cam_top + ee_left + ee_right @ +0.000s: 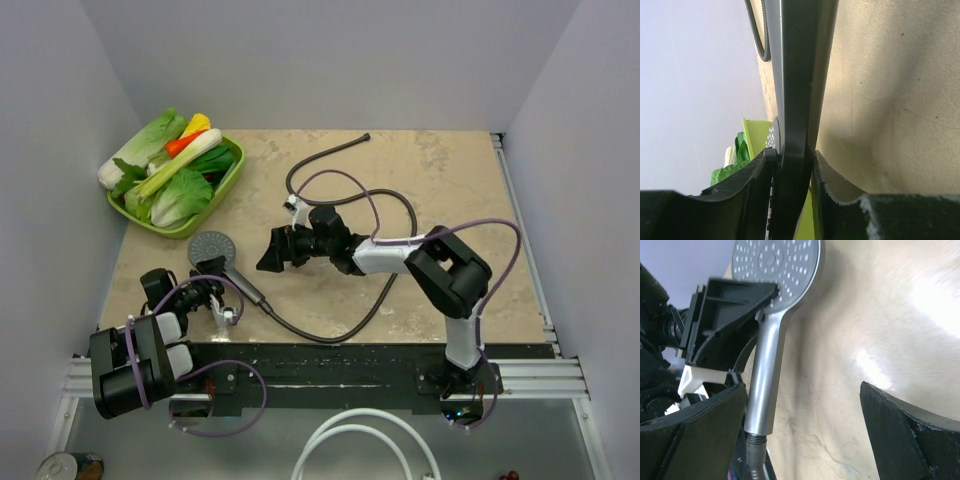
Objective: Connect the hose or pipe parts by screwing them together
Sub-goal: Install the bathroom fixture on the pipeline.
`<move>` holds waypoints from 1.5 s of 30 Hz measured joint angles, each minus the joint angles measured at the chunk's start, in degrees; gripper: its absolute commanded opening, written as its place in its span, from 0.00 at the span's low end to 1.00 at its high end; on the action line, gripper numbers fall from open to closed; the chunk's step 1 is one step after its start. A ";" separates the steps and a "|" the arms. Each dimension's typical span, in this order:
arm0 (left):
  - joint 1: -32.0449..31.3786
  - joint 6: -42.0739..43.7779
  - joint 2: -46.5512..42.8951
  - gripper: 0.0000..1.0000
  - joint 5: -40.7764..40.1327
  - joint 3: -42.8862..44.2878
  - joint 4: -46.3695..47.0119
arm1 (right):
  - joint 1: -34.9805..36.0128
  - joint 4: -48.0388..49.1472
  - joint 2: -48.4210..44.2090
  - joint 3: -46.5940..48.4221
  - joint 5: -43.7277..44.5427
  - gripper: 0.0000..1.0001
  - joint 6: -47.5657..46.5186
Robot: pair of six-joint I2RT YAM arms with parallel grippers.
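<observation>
A grey shower head (pixel 208 245) is held just above the beige table, its silver handle (pixel 245 285) pointing toward the near edge. The dark hose (pixel 340 335) joins the handle's threaded end (pixel 755 438) and loops away across the table to the far side. My left gripper (pixel 212 275) is shut on the handle just below the disc; in the left wrist view its jaws press both sides of the handle (pixel 795 100). My right gripper (pixel 270 255) stands wide open right of the handle (pixel 765 370), fingers apart, nothing between them.
A green basket (pixel 232 170) of vegetables stands at the far left of the table. The hose's free end (pixel 365 137) lies near the back wall. A thick white tube (pixel 350 440) loops below the near rail. Grey walls enclose the table.
</observation>
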 measured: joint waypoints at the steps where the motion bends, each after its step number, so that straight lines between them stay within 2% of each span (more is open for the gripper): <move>1: 0.00 0.00 0.00 0.00 -0.02 0.00 -0.02 | -0.07 -2.56 -1.62 0.28 1.07 0.98 -1.88; 3: 0.00 0.00 0.00 0.00 -0.04 0.00 -0.04 | 0.28 -10.27 -6.34 1.40 5.49 0.96 -7.93; 7: 0.00 0.00 0.02 0.00 -0.13 0.00 -0.04 | 2.25 -19.76 -15.34 1.57 12.87 0.93 -16.11; 11: 0.00 0.00 0.07 0.00 -0.28 0.00 -0.02 | 9.35 -27.50 -22.49 1.90 22.08 0.88 -23.17; 18: 0.00 0.00 0.09 0.00 -0.28 0.00 -0.02 | 22.93 -35.19 -20.79 2.80 33.35 0.86 -29.05; 26: 0.00 0.00 -0.22 0.00 -0.28 0.00 -0.02 | 27.15 -36.24 -15.89 2.93 42.47 0.78 -31.34; 33: 0.00 -0.02 -0.61 0.00 -0.28 0.00 -0.07 | 27.76 -35.19 -10.91 4.22 44.52 0.71 -31.39; 40: 0.00 0.00 -0.74 0.00 -0.26 0.00 -0.13 | 27.76 -34.05 -9.09 6.51 45.07 0.38 -31.58; 42: 0.00 0.00 -0.74 0.00 -0.26 0.00 -0.15 | 27.76 -33.48 -8.70 6.84 45.07 0.38 -31.63; 45: 0.00 0.00 -0.74 0.00 -0.24 0.00 -0.20 | 27.76 -33.33 -7.56 7.52 45.05 0.53 -31.45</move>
